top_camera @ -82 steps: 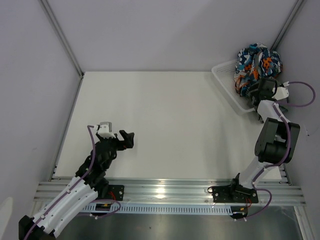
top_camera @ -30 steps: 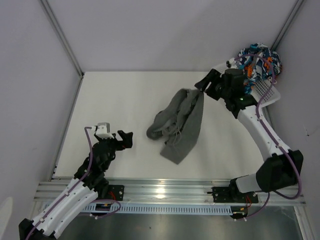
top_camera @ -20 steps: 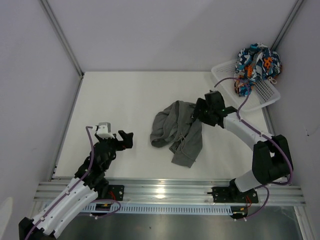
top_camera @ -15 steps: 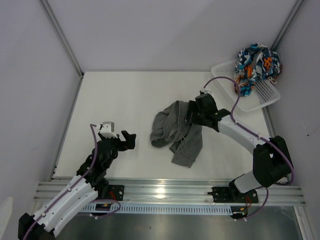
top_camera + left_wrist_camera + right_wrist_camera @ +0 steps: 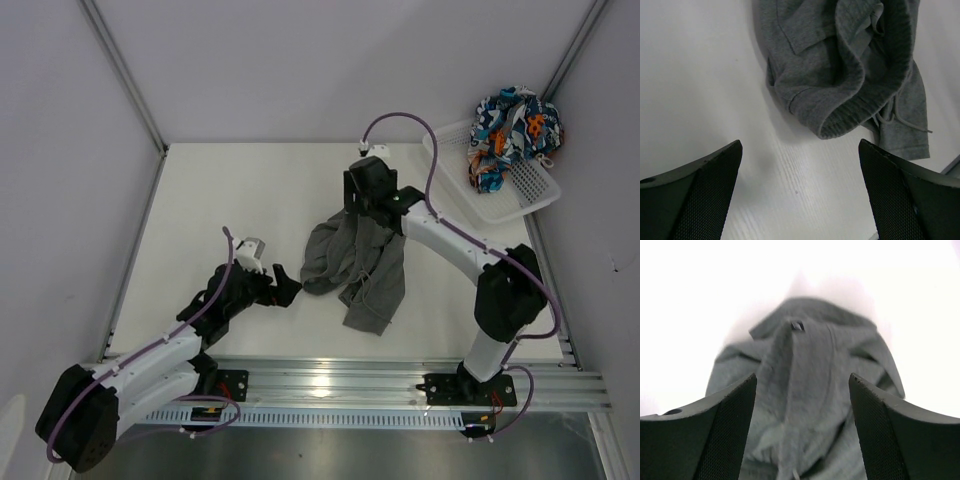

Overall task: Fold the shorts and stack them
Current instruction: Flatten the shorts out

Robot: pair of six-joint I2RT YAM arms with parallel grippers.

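Note:
The plain dark grey shorts (image 5: 357,268) lie crumpled in the middle of the table, waistband and drawstring showing in the left wrist view (image 5: 840,65). The patterned shorts (image 5: 512,125) are bunched in the white basket at the far right. My right gripper (image 5: 362,210) hovers over the far edge of the grey shorts, open; in the right wrist view (image 5: 802,382) grey cloth (image 5: 805,355) lies under and between its fingers, not pinched. My left gripper (image 5: 288,292) is open just left of the grey shorts, with bare table between its fingers (image 5: 800,147).
The white mesh basket (image 5: 522,188) sits tilted at the table's far right corner. Grey walls close in the back and sides. A metal rail (image 5: 330,380) runs along the near edge by the arm bases.
The right arm carried the grey shorts from the basket to the table's middle, let go and shifted to their far edge. The left arm reached right, up to the shorts.

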